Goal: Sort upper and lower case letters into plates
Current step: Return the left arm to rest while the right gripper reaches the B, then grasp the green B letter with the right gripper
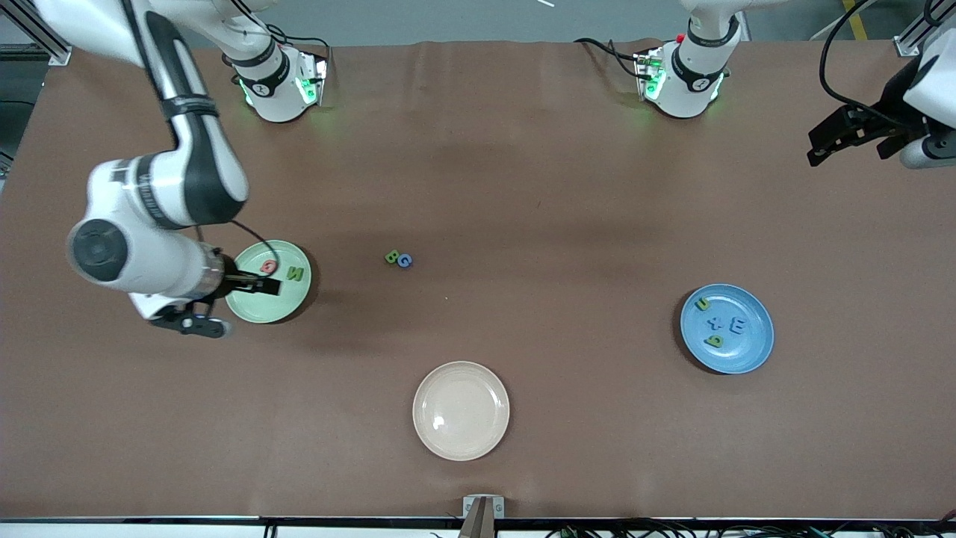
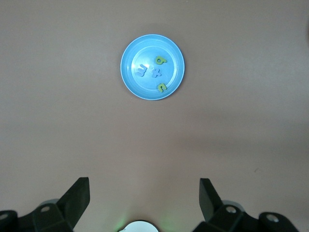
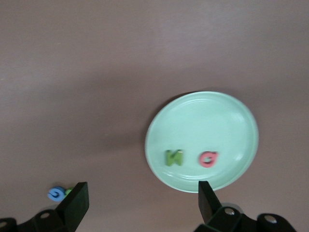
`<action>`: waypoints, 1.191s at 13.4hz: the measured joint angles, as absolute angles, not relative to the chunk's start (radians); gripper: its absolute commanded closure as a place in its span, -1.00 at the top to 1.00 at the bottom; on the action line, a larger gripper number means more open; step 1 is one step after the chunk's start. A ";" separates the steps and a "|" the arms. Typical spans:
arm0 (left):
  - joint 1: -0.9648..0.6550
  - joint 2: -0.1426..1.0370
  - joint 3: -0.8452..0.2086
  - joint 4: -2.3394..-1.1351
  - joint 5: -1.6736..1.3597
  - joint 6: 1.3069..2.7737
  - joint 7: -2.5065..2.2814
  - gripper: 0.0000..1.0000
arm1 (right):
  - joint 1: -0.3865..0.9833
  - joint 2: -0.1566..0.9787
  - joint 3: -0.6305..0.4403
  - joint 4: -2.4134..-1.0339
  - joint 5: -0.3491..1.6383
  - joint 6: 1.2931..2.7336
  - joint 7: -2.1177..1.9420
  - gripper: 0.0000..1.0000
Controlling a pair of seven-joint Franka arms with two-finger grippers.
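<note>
Right gripper (image 1: pixel 258 285) over the pale mint green round plate (image 1: pixel 258 308), toward the right arm's end of the brown table (image 1: pixel 523 187); in the right wrist view its two dark fingers (image 3: pixel 75 203) stand wide apart with nothing between them. In this plate lie a red letter piece (image 1: pixel 268 267) and, just beside it, a green letter piece (image 1: pixel 295 273).

Left gripper (image 1: pixel 855 138) raised over the left arm's end of the table, where that arm waits; the left wrist view shows its fingers (image 2: pixel 77 198) spread wide and empty.

The medium blue round plate (image 1: pixel 750 355) lies toward the left arm's end and holds four pieces: two green letters (image 1: pixel 703 303) (image 1: pixel 715 341) and two blue letters (image 1: pixel 737 325) (image 1: pixel 716 323).

On the bare table between the two plates, a small green letter (image 1: pixel 391 257) and a small blue letter (image 1: pixel 405 260) lie touching.

A cream-beige round plate (image 1: pixel 461 410) lies nearer the front camera than this pair.
</note>
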State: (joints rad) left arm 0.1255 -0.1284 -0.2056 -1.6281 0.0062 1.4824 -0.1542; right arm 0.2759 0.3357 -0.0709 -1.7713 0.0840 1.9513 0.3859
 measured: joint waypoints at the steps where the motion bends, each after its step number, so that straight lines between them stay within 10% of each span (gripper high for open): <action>1: 0.125 -0.130 -0.207 -1.630 0.006 1.490 -0.154 1.00 | 0.321 0.327 -0.069 -1.840 0.087 2.044 0.437 1.00; 6: 0.126 -0.124 -0.203 -1.644 0.006 1.514 -0.152 1.00 | 0.524 0.318 -0.067 -2.188 0.092 2.505 0.675 1.00; 16: 0.132 -0.123 -0.198 -1.651 0.002 1.528 -0.152 1.00 | 0.622 0.375 -0.079 -2.322 0.089 2.716 0.771 0.94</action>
State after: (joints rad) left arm 0.1316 -0.1231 -0.1982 -1.6513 0.0021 1.5283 -0.1519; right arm 0.6220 0.3749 -0.0794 -2.3219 0.0894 2.7157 0.7708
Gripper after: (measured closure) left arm 0.000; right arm 0.022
